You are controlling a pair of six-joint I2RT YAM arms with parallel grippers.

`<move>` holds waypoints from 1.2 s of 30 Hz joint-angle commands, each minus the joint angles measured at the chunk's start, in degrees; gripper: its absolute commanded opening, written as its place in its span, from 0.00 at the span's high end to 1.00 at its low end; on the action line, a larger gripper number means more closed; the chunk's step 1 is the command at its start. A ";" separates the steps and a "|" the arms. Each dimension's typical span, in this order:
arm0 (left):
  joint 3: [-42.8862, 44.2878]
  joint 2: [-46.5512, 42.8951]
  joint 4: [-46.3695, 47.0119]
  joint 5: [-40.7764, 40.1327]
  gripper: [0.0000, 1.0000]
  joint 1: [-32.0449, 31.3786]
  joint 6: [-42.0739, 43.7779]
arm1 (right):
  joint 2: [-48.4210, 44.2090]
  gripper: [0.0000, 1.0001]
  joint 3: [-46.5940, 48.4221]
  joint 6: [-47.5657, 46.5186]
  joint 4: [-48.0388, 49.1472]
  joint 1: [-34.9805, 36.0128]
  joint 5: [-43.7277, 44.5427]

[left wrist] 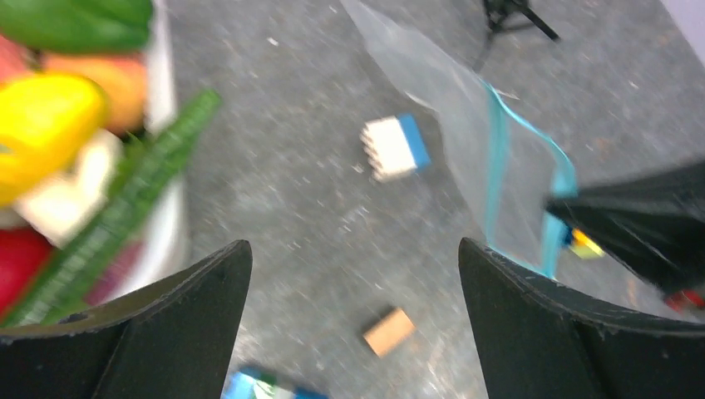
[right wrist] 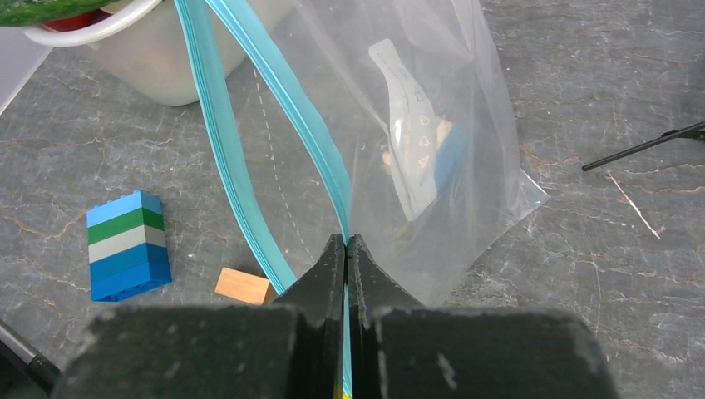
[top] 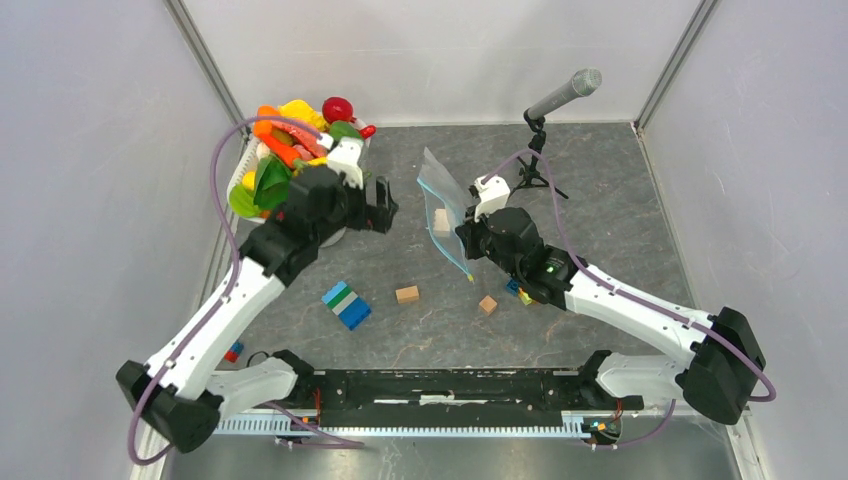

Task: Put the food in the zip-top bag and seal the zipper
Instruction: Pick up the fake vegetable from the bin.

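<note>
Clear zip-top bag (right wrist: 465,108), light-blue zipper (right wrist: 314,162); near the bag, a blue-green-white striped block (right wrist: 127,245); grey counter (right wrist: 599,274), seemingly veined.

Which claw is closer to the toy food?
Left. The left gripper hangs open just beside the food; the right gripper is farther off, shut on the zip-top bag.

No legible text, brand, number or sign is found in any view. The only printed marking is a white panel (right wrist: 409,141) on the clear zip-top bag (right wrist: 490,108), seen in the right wrist view. It carries a few small outline symbols, apparently a triangle and some round shapes. They are too faint, and too distorted by the crinkled plastic, to be read. The top view and the blurred left wrist view yield nothing readable.
</note>
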 commanded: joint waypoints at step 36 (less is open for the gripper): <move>21.62 34.05 -5.52 7.60 0.27 18.02 33.78 | -2.76 1.00 -2.04 -0.53 2.99 0.20 -5.50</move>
